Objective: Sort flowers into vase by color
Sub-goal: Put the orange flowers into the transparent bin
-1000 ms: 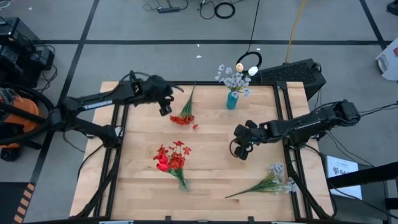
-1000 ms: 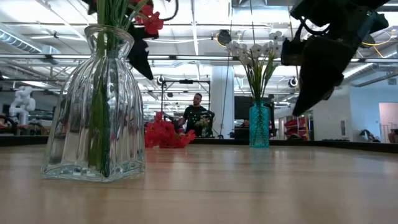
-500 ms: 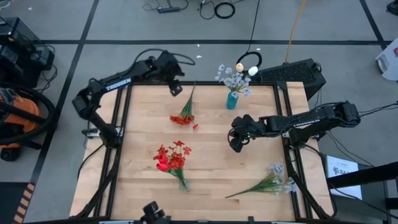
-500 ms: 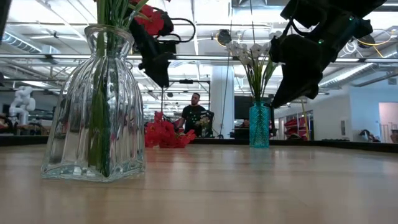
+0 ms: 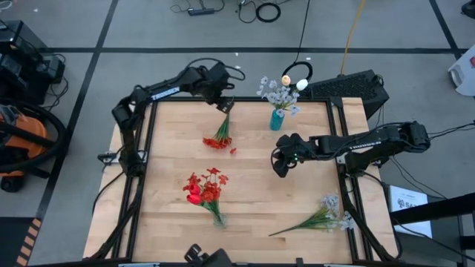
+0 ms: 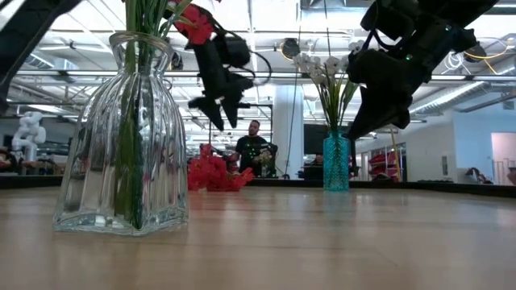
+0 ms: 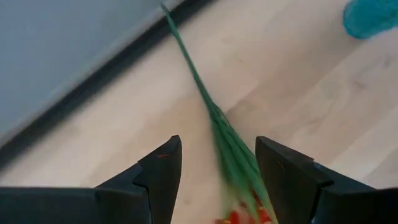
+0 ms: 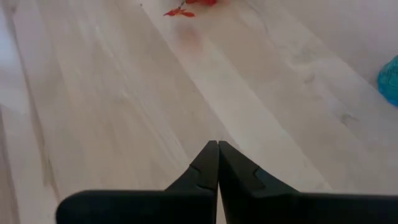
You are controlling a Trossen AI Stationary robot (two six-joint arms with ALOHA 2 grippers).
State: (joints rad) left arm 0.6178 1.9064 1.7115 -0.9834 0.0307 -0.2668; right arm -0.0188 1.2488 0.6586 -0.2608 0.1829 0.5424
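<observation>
On the left of the pale wooden table [image 5: 245,200], the left gripper [image 5: 225,104] is held with its fingers spread and empty at the far edge, poised above the stalk end of the loose red-blossomed stem with a thin green stalk [image 5: 220,132]; in the left wrist view that green stalk [image 7: 214,118] is seen running between the two dark fingers [image 7: 163,171], not yet pinched. The step in hand is judged to be the approach to this stem; for the next move a descent onto the stalk and a closing of the fingers are called for, followed by a carry to the clear ribbed glass vase [image 6: 121,137], where red blooms are already stood, near the front of the table. To the right, the small teal vase of pale white sprays [image 5: 277,119] is found at the far edge, and a loose white-flowered spray [image 5: 320,217] lies at the near right, still to be sorted. The right gripper [image 5: 280,167] hangs over the table's right middle, fingers pressed together on nothing. Compared with a second ago, the left arm has been swung from left of the red stem to over its far stalk end, while the right gripper has shifted slightly leftwards; the flowers lie unmoved.
</observation>
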